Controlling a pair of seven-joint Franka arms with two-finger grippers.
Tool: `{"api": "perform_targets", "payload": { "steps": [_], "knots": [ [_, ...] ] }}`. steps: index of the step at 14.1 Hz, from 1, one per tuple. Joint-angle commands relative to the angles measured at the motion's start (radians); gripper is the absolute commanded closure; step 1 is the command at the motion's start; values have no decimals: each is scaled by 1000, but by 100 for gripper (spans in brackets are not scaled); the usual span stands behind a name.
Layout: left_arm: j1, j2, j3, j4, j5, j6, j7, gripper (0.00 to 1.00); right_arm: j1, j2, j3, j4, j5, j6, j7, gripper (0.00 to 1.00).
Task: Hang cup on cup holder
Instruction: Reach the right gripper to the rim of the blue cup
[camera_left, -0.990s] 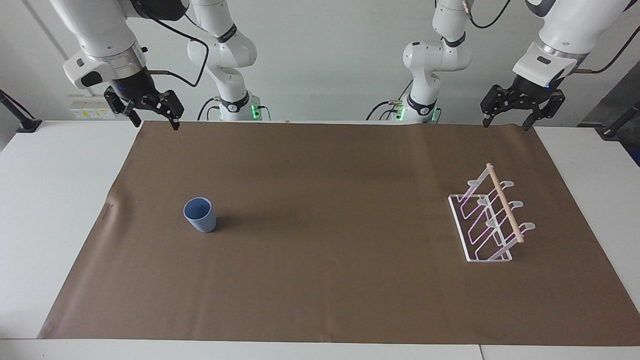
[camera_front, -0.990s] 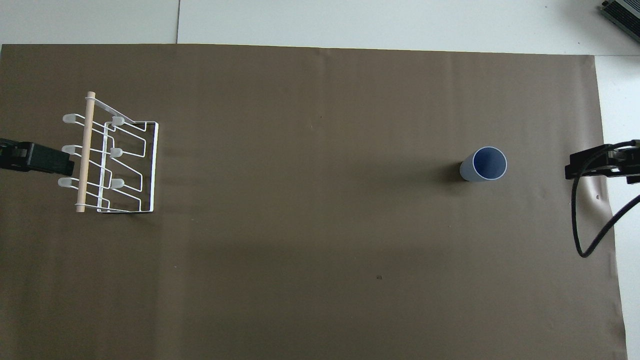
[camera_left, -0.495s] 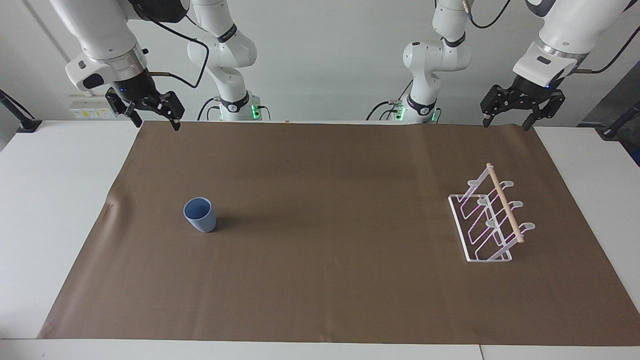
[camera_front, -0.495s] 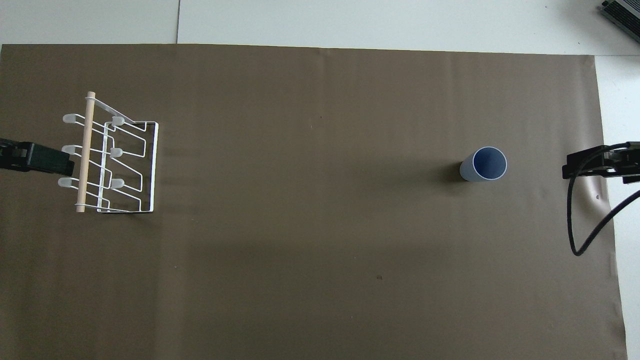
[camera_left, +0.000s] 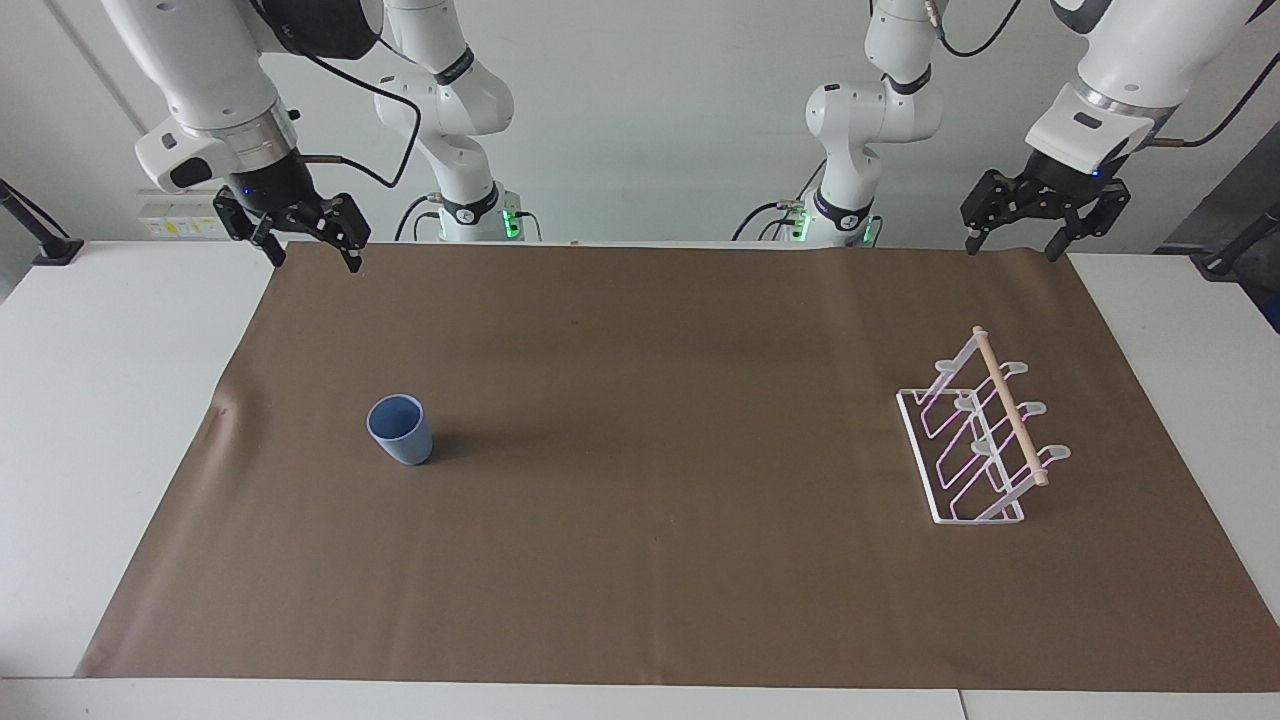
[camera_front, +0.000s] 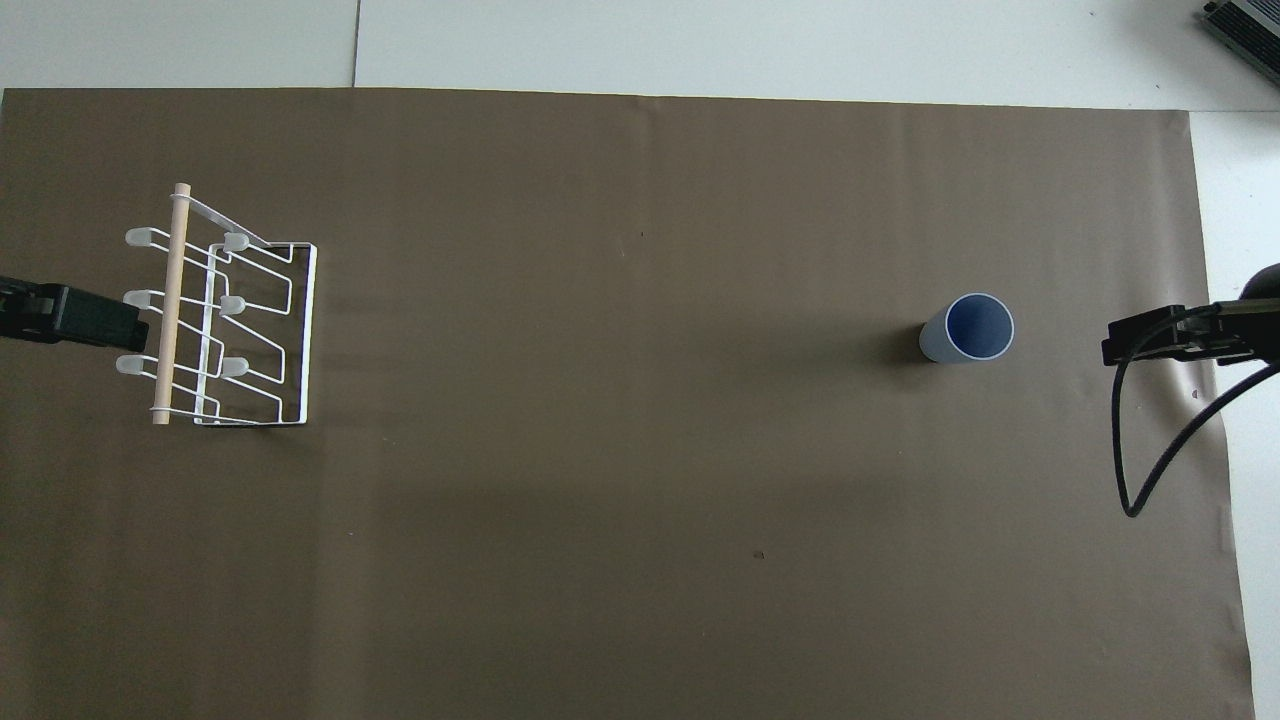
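The light-blue cup (camera_left: 400, 429) stands upright on the brown mat toward the right arm's end, its dark-blue inside showing in the overhead view (camera_front: 972, 328). The white wire cup holder (camera_left: 980, 440) with its wooden dowel stands toward the left arm's end and holds nothing; it also shows in the overhead view (camera_front: 225, 320). My right gripper (camera_left: 317, 262) is open and empty, raised over the mat's edge at its own end, apart from the cup; it also shows in the overhead view (camera_front: 1150, 340). My left gripper (camera_left: 1011, 250) is open and empty, waiting high over the middle of the mat's end near the holder.
The brown mat (camera_left: 640, 560) covers most of the white table (camera_left: 90, 420). A black cable (camera_front: 1150, 460) hangs from the right arm over the mat's edge. The two arm bases stand at the robots' edge of the table.
My right gripper has moved a little lower and toward the cup's side of the mat. The cup, the holder and the left arm have not moved.
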Motion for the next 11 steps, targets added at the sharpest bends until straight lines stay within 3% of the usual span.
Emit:
{"api": "perform_targets", "payload": {
  "steps": [1,6,11],
  "knots": [
    [-9,-27,12,-29,-5,-4,2,0,-14,-24,6,-146,8,166,-35,0],
    [-9,-27,12,-29,-5,-4,2,0,-8,97,8,-183,8,346,-38,0],
    [-9,-27,12,-29,-4,-4,2,0,1,165,9,-189,8,455,-36,0]
  ]
}}
